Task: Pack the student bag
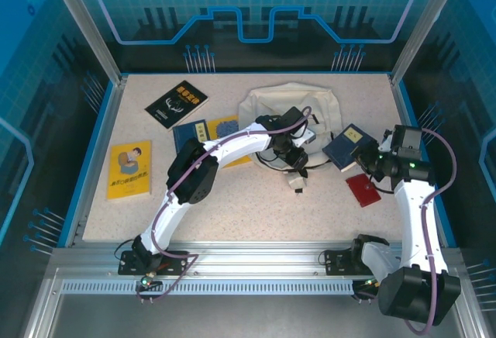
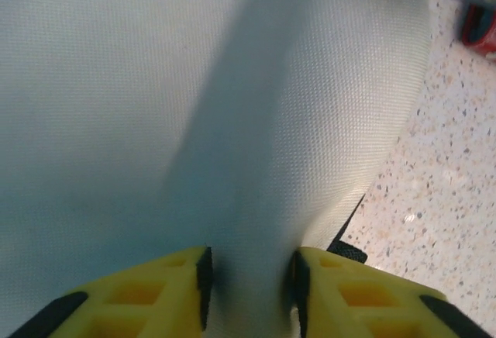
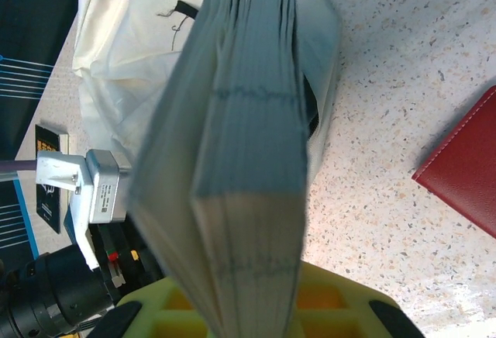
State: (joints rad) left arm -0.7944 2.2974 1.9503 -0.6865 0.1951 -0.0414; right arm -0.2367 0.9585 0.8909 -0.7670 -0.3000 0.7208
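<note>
The left arm reaches from its base across the table, elbow bent out to the left and wrist tipped down over the student bag. The left gripper has its jaws drawn in on a raised fold of the bag's cream fabric. The fold runs up and away from between the yellow fingers, and both pads touch the cloth. Just right of these jaws a dark strap shows at the bag's edge, with speckled table beyond.

The right arm rises steeply from its base, the forearm leaning in toward the bag and the wrist turned left. The right gripper is clamped on a dark blue book, whose pages fan slightly as they run away from the jaws. The bag lies ahead of these jaws and a little to their left — the book's far end is right beside its near side, though whether they touch I cannot tell. A red notebook lies flat on the table to the right of the right jaws.

Well to the left of the left jaws, a black book and a yellow book lie flat.
</note>
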